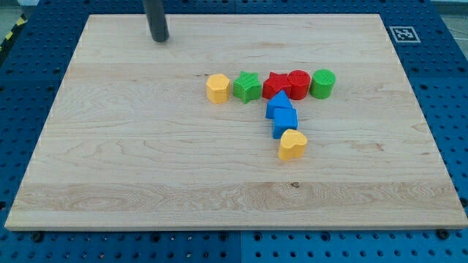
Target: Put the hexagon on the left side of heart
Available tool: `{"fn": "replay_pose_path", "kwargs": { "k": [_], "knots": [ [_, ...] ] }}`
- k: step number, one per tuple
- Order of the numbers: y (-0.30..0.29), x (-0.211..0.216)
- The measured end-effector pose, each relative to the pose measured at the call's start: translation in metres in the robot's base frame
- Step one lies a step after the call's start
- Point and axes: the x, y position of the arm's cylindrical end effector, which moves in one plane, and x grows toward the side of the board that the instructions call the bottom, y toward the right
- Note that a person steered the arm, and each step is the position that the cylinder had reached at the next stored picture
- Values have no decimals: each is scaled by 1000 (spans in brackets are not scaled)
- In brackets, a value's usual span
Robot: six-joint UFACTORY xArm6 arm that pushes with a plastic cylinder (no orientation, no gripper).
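Observation:
The yellow hexagon (pixel 217 88) lies at the left end of a row of blocks in the upper middle of the board. The yellow heart (pixel 292 145) lies lower, below the two blue blocks, to the right of and below the hexagon. My tip (pixel 159 39) is near the view's top, up and to the left of the hexagon, well apart from every block.
Right of the hexagon stand a green star (pixel 247 87), a red star (pixel 275 84), a red cylinder (pixel 299 84) and a green cylinder (pixel 322 83). A blue triangle (pixel 278 102) and a blue cube (pixel 285 121) run down to the heart. The wooden board (pixel 146 168) lies on a blue perforated table.

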Motion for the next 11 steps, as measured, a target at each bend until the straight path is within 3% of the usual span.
{"fn": "replay_pose_path", "kwargs": {
  "k": [3, 4, 7, 11],
  "knots": [
    [85, 40],
    [85, 74],
    [84, 89],
    [106, 171]
  ]
}}
